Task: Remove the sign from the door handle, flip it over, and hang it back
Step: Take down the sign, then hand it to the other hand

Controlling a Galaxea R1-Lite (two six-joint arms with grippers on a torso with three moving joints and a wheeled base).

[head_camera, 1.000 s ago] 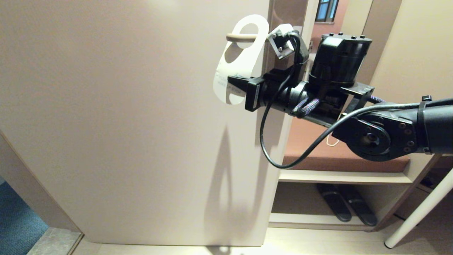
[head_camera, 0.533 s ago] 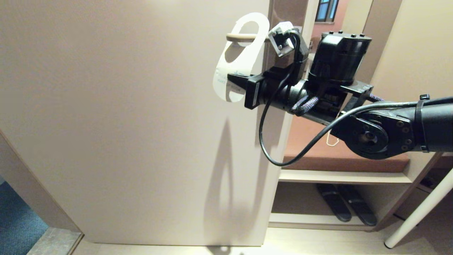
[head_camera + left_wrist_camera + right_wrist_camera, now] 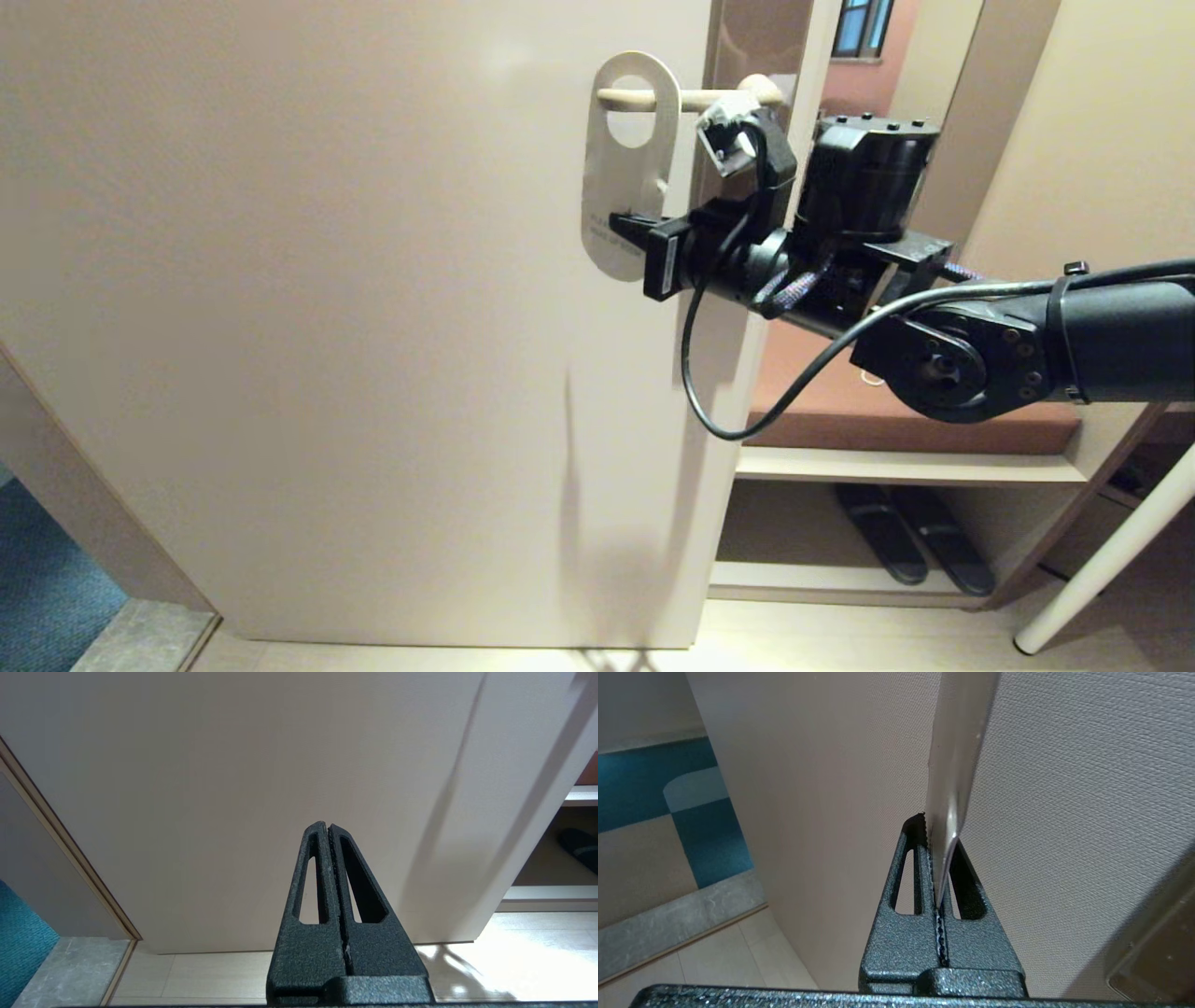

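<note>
right gripper (image 3: 624,227), black with its jaws clamped tight, pinches the lower edge of the flat white rounded card sign (image 3: 624,168). its oval hole is threaded on the slim beige lever door handle (image 3: 691,97). left gripper (image 3: 329,828) hangs pressed closed and empty near the pale beige door (image 3: 327,327).

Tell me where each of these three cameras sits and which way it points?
Head: up on the robot, facing the door; shows the right arm, its right hand pinching the sign on the door handle.
Left wrist: behind the left hand, shut, aimed at the door's lower part.
Right wrist: behind the right hand, sign edge-on.
Shared: all see the door.
</note>
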